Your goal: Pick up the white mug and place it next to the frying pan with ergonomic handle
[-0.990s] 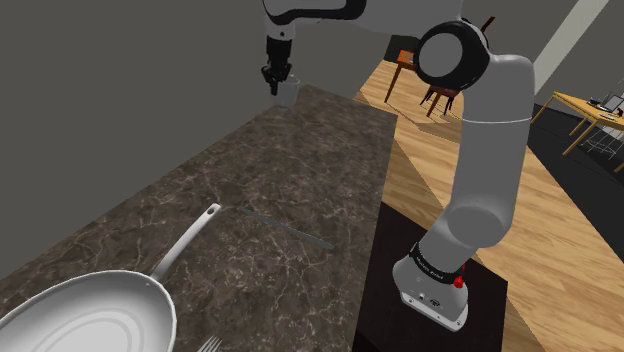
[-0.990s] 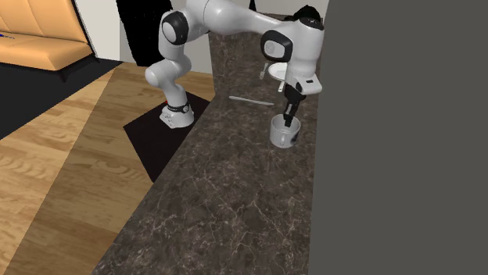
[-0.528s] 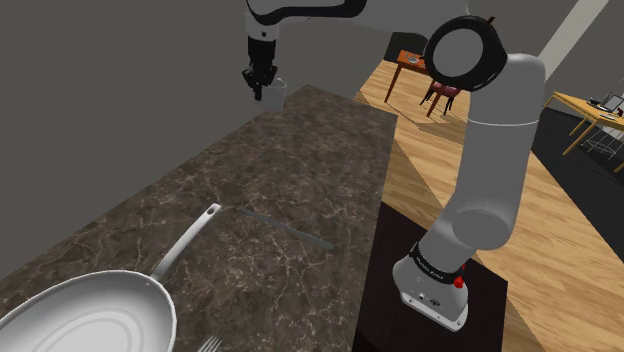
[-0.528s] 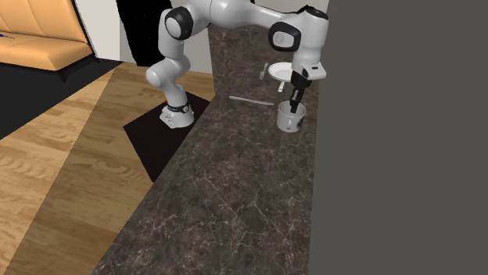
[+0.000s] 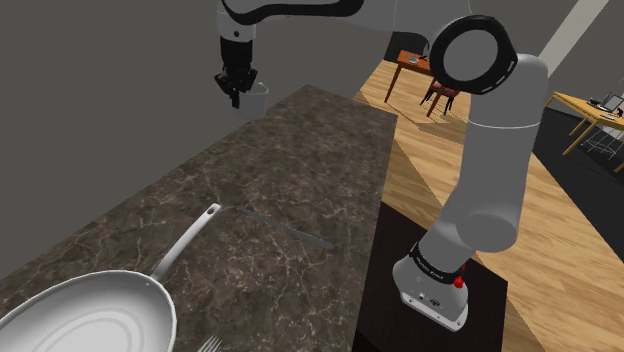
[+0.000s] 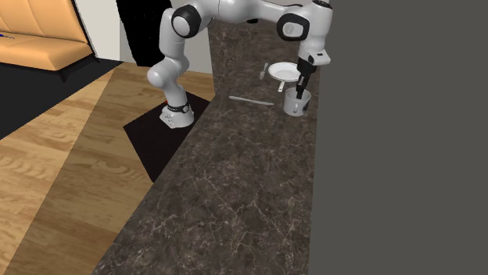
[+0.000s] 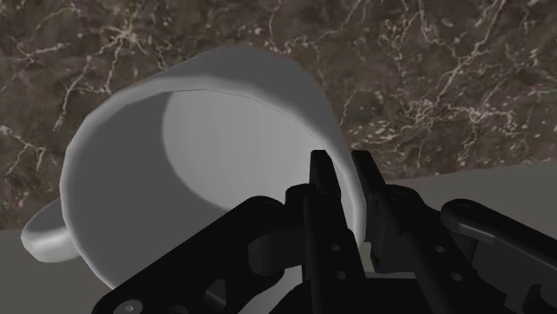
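A dark, marbled stone tabletop (image 5: 300, 150) is running along a plain grey wall, with wooden floor and a black area showing beyond it. The white mug (image 7: 205, 134) is hanging tilted from the pincer (image 7: 341, 165), which is clamping the mug's wall near the rim, one finger inside and one outside. In the shoulder view the mug (image 5: 255, 92) appears to be riding clear of the tabletop at its far end, close to the wall. The frying pan (image 5: 90, 315) is lying well apart from it at the near end, its long handle (image 5: 190, 235) pointing toward the mug. A thin pale strip (image 5: 285, 222) is lying on the stone between them. The likely trouble is the grip: only a narrow piece of one wall is being pinched, so the leaning mug could be swinging or slipping free during the carry. It could also be catching the wall, the strip or the pan's handle on the way down. The wrist view is showing the pinch itself and the mug's handle (image 7: 45, 234) on the side away from the fingers. The second exterior view is foreshortening the gap, making the mug (image 6: 296, 101) look just beside the pan (image 6: 283, 72), while the shoulder view is revealing the true stretch of tabletop.
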Controlling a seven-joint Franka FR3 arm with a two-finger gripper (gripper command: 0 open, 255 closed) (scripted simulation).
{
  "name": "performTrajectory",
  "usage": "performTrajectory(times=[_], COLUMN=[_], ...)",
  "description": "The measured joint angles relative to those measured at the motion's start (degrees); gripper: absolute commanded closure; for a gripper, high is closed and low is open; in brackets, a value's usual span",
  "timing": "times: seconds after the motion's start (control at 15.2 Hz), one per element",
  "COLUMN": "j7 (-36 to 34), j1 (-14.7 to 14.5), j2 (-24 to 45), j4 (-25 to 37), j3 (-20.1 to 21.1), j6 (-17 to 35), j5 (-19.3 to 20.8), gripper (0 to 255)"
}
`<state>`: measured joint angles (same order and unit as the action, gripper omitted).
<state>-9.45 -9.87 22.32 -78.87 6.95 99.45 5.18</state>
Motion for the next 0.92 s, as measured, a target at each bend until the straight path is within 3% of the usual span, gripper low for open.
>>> performTrajectory(times=[0.4, 0.92], j7=[-7.2, -16.3], j1=[-5.2, -12.9], j2=[1.2, 7.6], j4=[1.0, 11.0], j3=[2.1, 4.3], j6=[-0.3, -4.4], j5=[0.8, 2.4], gripper=[255, 255])
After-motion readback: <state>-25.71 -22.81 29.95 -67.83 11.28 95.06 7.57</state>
